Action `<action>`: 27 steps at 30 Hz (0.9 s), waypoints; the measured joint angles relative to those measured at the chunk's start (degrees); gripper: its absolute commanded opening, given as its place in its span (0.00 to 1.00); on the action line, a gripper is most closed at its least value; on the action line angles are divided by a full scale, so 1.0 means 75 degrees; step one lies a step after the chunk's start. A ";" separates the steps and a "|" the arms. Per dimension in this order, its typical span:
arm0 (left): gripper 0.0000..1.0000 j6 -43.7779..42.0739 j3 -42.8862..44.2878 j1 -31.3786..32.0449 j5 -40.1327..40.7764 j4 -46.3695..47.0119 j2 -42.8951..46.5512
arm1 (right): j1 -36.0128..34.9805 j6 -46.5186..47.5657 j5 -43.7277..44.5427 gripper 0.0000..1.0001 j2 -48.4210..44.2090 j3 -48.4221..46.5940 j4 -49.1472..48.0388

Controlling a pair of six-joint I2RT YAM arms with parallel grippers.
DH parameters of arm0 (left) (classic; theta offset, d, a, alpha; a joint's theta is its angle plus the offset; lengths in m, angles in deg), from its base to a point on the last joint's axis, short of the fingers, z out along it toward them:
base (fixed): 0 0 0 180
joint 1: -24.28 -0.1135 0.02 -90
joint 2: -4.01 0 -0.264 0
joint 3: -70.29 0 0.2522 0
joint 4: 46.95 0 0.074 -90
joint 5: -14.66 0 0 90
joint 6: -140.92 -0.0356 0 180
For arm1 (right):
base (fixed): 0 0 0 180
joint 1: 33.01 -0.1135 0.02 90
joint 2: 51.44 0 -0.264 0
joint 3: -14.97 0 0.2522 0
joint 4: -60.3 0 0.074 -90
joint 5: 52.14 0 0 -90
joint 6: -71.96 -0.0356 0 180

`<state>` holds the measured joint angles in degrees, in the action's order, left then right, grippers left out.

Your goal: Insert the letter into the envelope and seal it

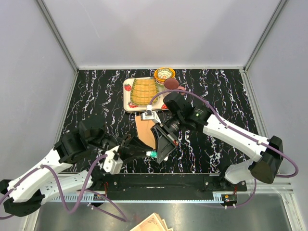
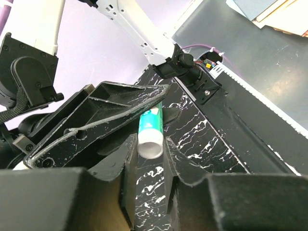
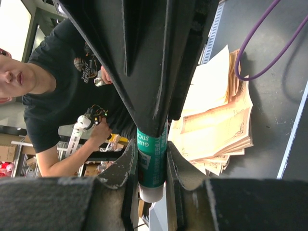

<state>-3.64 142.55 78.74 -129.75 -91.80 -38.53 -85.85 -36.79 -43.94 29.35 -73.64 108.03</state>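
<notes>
A: Envelope?
B: Flat on table, just under R gripper and partly hidden by it, a bit beyond L gripper. No sign of letter. Prob. inside already, can't confirm.
A: Hands?
B: R: pinched tight on glue stick. L: jaws set either side of stick's white end. Most likely gripping already.
A: Step?
B: Looks like twisting the stick's base knob. To do well: hold R clamp rigid, seat L pads square on base knob only, not barrel, then turn it about stick axis, no sideways wrench. Risk of slip if biting too near the tip.
</notes>
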 measured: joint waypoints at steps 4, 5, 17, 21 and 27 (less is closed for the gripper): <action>0.14 0.0143 0.0041 0.0035 0.0105 -0.0082 -0.0009 | 0.0000 -0.0015 0.0012 0.00 0.0000 -0.0003 -0.0003; 0.13 0.0251 0.0058 0.0035 0.0143 -0.0096 -0.0009 | 0.0003 -0.0012 0.0032 0.00 0.0000 -0.0003 -0.0006; 0.00 0.4736 -0.0017 -0.0236 0.1306 0.0603 -0.0117 | 0.0265 0.1865 0.2276 0.00 -0.0061 -0.1329 0.2212; 0.00 0.7466 -0.0755 -0.1215 0.1364 0.1562 -0.0143 | 0.0303 0.2600 0.4065 0.00 -0.0367 -0.1460 0.2372; 0.43 1.1584 -0.2025 -0.2906 0.0761 0.3984 -0.0545 | 0.0411 0.3631 0.6301 0.00 -0.0562 -0.1486 0.1818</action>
<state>83.24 127.36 56.95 -124.05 -61.92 -42.62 -82.77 -9.55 3.31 25.13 -84.79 121.67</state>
